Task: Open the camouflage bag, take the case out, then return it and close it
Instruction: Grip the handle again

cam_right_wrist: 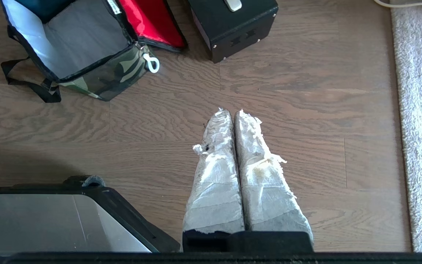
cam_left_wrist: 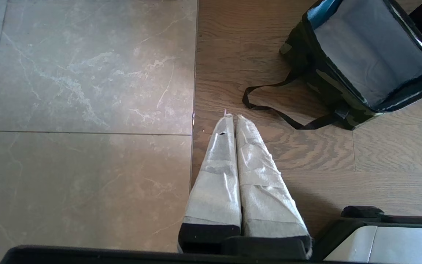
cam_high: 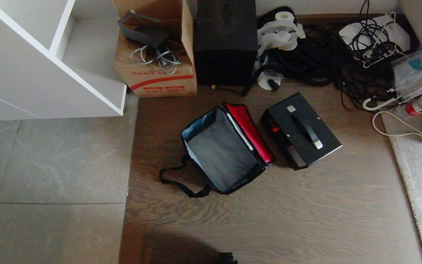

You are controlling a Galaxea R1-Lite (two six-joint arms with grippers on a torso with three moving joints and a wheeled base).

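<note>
The camouflage bag (cam_high: 221, 150) stands open on the wooden floor, its grey inside empty and its red-lined lid (cam_high: 249, 132) folded back to the right. In both wrist views the camouflage bag (cam_left_wrist: 324, 86) (cam_right_wrist: 115, 75) shows its green-black side. The black case (cam_high: 300, 130), handle up, rests on the floor just right of the lid; one corner of the case (cam_right_wrist: 234, 29) appears in the right wrist view. My left gripper (cam_left_wrist: 233, 116) hangs shut and empty near the tile edge, short of the bag's strap. My right gripper (cam_right_wrist: 231, 112) is shut and empty over bare floor.
A white shelf unit (cam_high: 46, 58) stands at the back left. Behind the bag are a red-striped cardboard box (cam_high: 156, 51), a tall black box (cam_high: 225, 40) and a tangle of cables (cam_high: 328, 55). A pale rug (cam_high: 419, 172) borders the right side. Grey tiles (cam_high: 50, 176) lie left.
</note>
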